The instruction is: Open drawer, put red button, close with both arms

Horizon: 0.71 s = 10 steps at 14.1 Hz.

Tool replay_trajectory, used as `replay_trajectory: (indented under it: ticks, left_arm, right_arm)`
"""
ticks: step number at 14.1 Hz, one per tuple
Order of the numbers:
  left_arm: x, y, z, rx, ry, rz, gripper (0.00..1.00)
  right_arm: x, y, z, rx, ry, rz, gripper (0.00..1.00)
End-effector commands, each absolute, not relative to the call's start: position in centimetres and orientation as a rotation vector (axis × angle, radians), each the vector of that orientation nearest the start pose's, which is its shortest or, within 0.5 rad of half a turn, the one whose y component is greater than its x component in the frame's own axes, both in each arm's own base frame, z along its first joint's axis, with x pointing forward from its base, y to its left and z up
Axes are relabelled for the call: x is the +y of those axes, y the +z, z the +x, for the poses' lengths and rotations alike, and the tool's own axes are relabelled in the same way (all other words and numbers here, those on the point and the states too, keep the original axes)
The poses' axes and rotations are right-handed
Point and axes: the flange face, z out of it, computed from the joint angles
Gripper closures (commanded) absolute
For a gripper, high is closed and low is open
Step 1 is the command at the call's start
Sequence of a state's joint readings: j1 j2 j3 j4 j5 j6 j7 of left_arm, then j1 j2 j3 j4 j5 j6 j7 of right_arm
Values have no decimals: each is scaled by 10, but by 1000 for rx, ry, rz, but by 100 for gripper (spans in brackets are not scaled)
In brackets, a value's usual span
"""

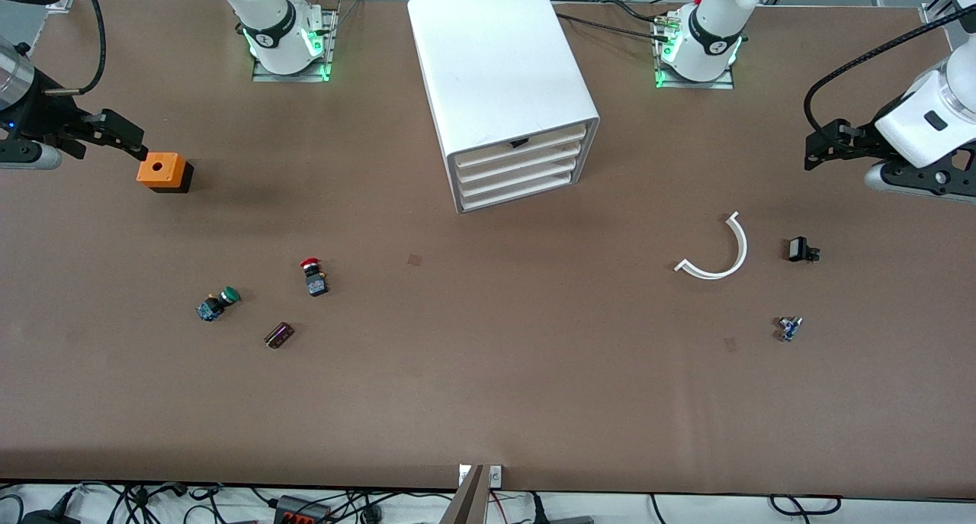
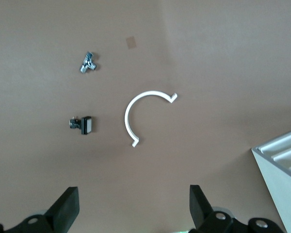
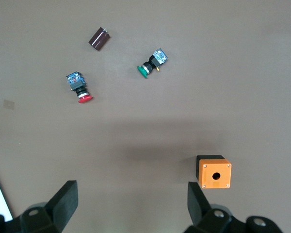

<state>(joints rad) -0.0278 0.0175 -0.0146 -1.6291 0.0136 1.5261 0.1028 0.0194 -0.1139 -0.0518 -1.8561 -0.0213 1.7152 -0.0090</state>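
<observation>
The red button (image 1: 311, 274) lies on its side on the brown table, toward the right arm's end and nearer to the front camera than the white drawer cabinet (image 1: 503, 89). It also shows in the right wrist view (image 3: 80, 90). The cabinet's drawers (image 1: 522, 169) are all shut. My right gripper (image 1: 114, 139) is open and empty, up in the air beside the orange box (image 1: 162, 171); its own view shows the box close by its fingers. My left gripper (image 1: 827, 146) is open and empty over the table at the left arm's end, as its own view shows (image 2: 133, 204).
A green-capped button (image 1: 219, 303) and a small dark block (image 1: 279, 335) lie near the red button. A white curved strip (image 1: 720, 253), a small black part (image 1: 801, 249) and a small blue-silver part (image 1: 789, 327) lie toward the left arm's end.
</observation>
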Motion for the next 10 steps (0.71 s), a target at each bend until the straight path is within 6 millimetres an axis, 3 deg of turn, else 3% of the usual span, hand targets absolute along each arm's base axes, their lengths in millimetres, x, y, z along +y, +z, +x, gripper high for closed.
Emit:
replay_trajectory:
  ticks: [1,4,5,7,10]
  left_arm:
    - [-26,589,545,239,248,-3137,0]
    - [-31,584,540,256,319,-3147,0]
    - [-43,578,538,287,381,-3152,0]
    - [-59,554,537,331,552,-3179,0]
    - [-95,492,546,409,820,-3197,0]
  right_arm:
    - [-15,553,536,30,70,-3152,0]
    - [-11,542,558,19,94,-3112,0]
    - [-10,536,565,16,108,-3105,0]
    - [3,529,573,-19,126,-3106,0]
    - [16,516,581,-47,148,-3107,0]
